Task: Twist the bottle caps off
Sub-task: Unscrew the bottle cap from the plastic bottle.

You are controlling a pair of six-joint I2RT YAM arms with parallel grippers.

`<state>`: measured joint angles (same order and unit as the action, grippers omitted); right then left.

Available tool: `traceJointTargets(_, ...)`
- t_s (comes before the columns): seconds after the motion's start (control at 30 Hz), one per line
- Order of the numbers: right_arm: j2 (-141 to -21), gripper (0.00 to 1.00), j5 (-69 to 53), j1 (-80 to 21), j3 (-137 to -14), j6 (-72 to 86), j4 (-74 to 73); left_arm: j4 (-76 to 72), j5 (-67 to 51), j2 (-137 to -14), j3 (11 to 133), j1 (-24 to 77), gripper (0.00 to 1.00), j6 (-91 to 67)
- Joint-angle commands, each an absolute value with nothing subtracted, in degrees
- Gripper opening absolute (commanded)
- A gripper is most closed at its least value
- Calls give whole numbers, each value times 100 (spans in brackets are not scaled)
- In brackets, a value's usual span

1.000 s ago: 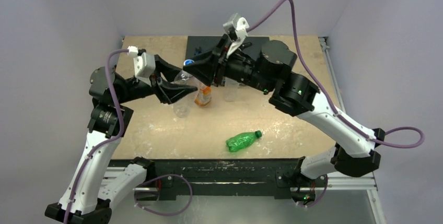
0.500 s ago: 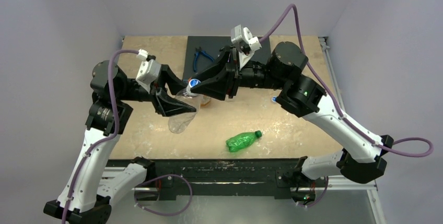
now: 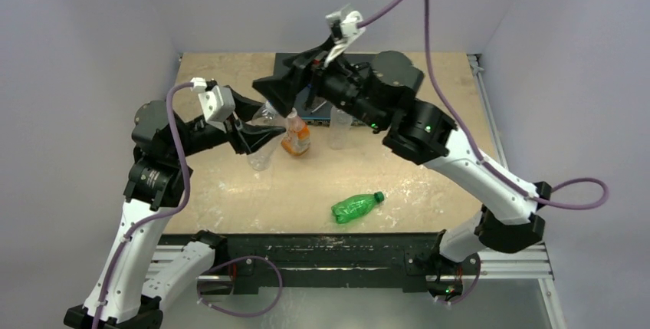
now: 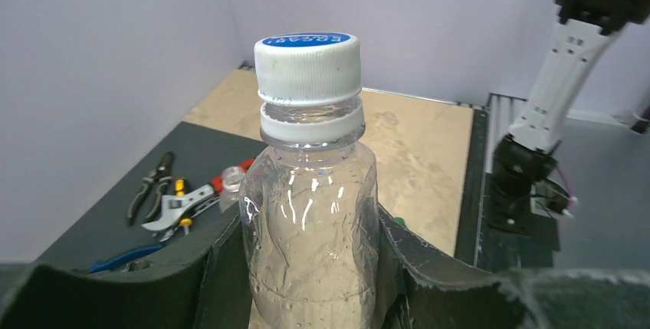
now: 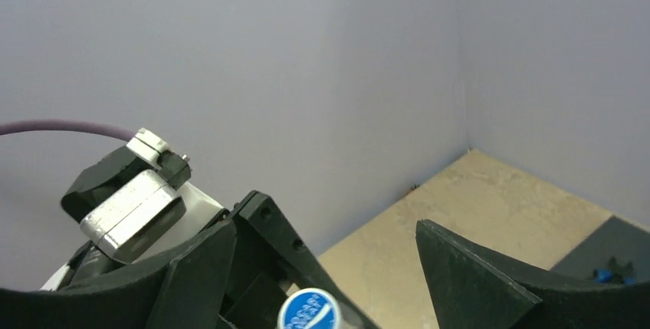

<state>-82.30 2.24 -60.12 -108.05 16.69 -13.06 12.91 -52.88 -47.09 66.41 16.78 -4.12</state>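
Note:
In the left wrist view, a clear crinkled bottle (image 4: 310, 214) stands upright with my left gripper (image 4: 310, 225) shut on its body. Its white cap (image 4: 308, 60) with a blue top is still on the neck. My right gripper (image 5: 337, 268) is open just above that cap (image 5: 310, 310), one finger on each side and neither touching it. From above, the right gripper (image 3: 270, 97) hangs over the held bottle (image 3: 263, 141) and hides its cap. A squat orange-label bottle (image 3: 297, 139) and another clear bottle (image 3: 337, 131) stand beside it. A green bottle (image 3: 352, 208) lies nearer the front, green cap (image 3: 379, 195) on.
A dark mat (image 4: 100, 222) at the back holds pliers (image 4: 153, 183), a wrench (image 4: 188, 205) and a blue-handled tool (image 4: 123, 258). An uncapped bottle neck (image 4: 230, 179) shows behind my left finger. Walls close in the table on the left, back and right.
The right gripper has opened and swung back up over the bottle's cap. The left arm has held the bottle in about the same place; the cap stays on.

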Motion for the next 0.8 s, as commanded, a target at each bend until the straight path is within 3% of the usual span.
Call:
traceJointTargets(0.0, -8868, 87, 1696, -6403, -11627, 1556, -1953, 1066, -4041, -4678, 6661, 1652, 0, -26)
traceJointTargets(0.3, -8826, 61, 1780, -6460, -11382, 1680, -1483, 1114, -3440, -4716, 6662, 1652, 0, -26)
traceJointTargets(0.43, -8796, 57, 1772, -6460, -11271, 1714, -1385, 1113, -3486, -4737, 6647, 1652, 0, -54)
traceJointTargets(0.6, -8814, 43, 1687, -6460, -11233, 1705, -1393, 1054, -3503, -4764, 6671, 1652, 0, -128)
traceJointTargets(0.7, -8836, 50, 1580, -6460, -11245, 1705, -1434, 1022, -3508, -4794, 6708, 1652, 0, -204)
traceJointTargets(0.77, -8865, 66, 1579, -6460, -11275, 1718, -1500, 1011, -3527, -4815, 6739, 1652, 0, -219)
